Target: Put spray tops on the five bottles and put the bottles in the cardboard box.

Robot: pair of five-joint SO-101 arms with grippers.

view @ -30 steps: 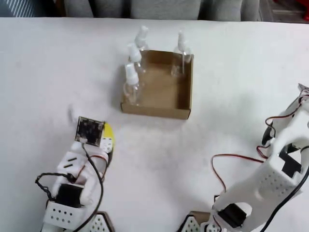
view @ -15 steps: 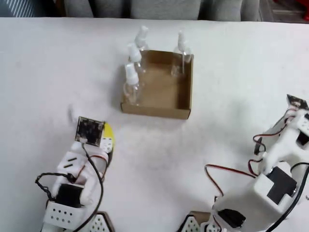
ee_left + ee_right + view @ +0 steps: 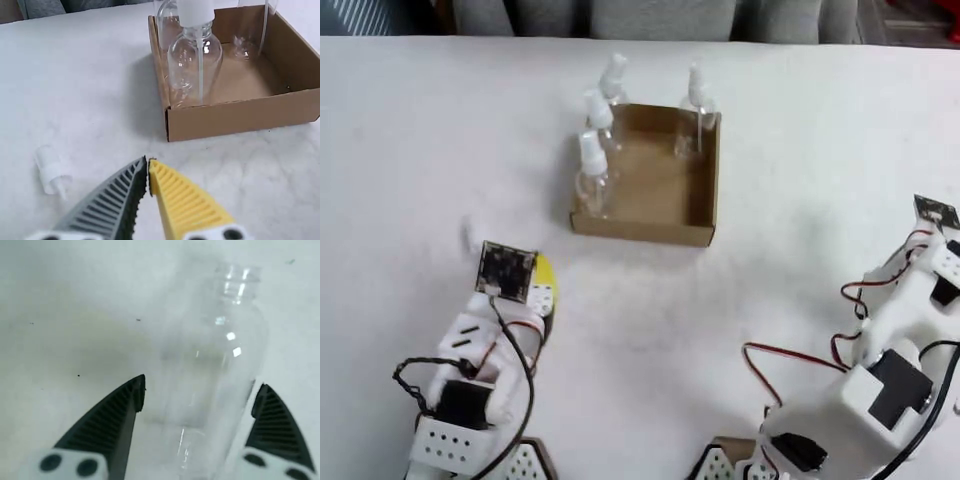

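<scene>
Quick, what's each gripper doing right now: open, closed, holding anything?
Left gripper: closed, holding nothing.
Right gripper: open, an uncapped bottle between its jaws, not clamped on it.

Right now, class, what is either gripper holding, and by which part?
Nothing. The left gripper is shut empty; the right gripper stands open around an uncapped bottle.

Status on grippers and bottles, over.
Left gripper shut, near loose spray top. Right gripper open around uncapped bottle. Capped bottles in box. Nothing in the way.
</scene>
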